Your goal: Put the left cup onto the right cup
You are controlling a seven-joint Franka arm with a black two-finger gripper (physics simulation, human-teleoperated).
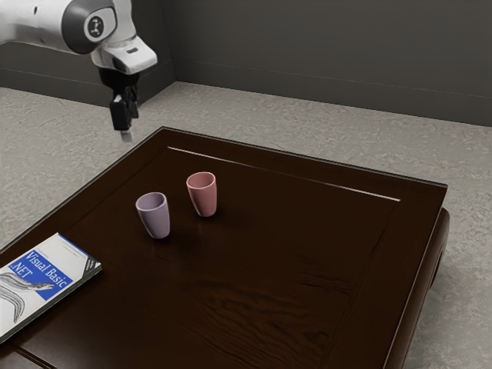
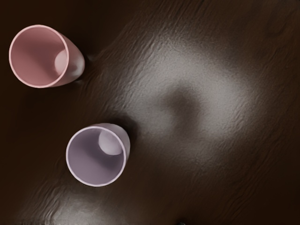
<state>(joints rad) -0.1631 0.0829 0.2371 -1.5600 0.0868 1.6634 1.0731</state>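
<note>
Two small cups stand upright and apart on a dark wooden table (image 1: 307, 254). The lilac cup (image 1: 153, 214) is toward the exterior view's left, and the pink cup (image 1: 202, 194) is just right of it and slightly farther back. From above, the wrist view shows the lilac cup (image 2: 96, 154) and the pink cup (image 2: 42, 56), both empty. My gripper (image 1: 127, 137) hangs high in the air over the table's far left edge, well above and to the left of both cups, holding nothing.
A blue and white "Visual Basic .NET" book (image 1: 38, 288) lies at the table's front left corner. The table has a raised rim (image 1: 284, 173) around it. Grey carpet floor (image 1: 61, 138) surrounds the table.
</note>
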